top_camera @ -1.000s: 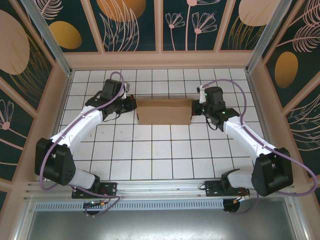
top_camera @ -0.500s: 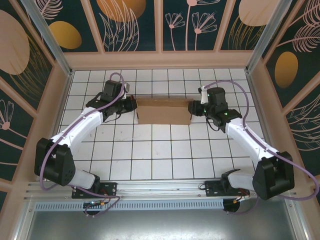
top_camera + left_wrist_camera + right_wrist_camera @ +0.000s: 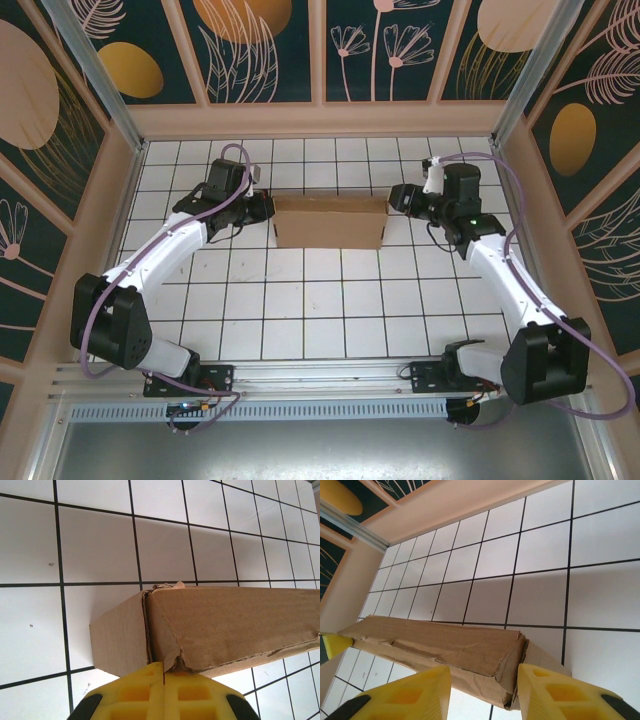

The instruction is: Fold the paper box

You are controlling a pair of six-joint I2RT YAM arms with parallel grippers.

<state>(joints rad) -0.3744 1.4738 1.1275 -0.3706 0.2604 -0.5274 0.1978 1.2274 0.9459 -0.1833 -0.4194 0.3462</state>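
**Nearly folded, top and ends left to finish**

Mostly, the paper box [image 3: 330,222] already reads as a shallow open-topped carton. It lies flat on the tiled table [image 3: 300,310] toward the far side, between the two arms. I'd judge the long folds done and only the top and end closures left to tidy.

At its left end, the left gripper [image 3: 163,669] has its yellow fingers closed against each other. Their tips touch the ragged lower corner of the box, but I cannot tell whether any cardboard is caught between them.

At the right end, the flap edges look rough and gape slightly. The right gripper [image 3: 484,671] is part open with that end between its fingers, gripping nothing.
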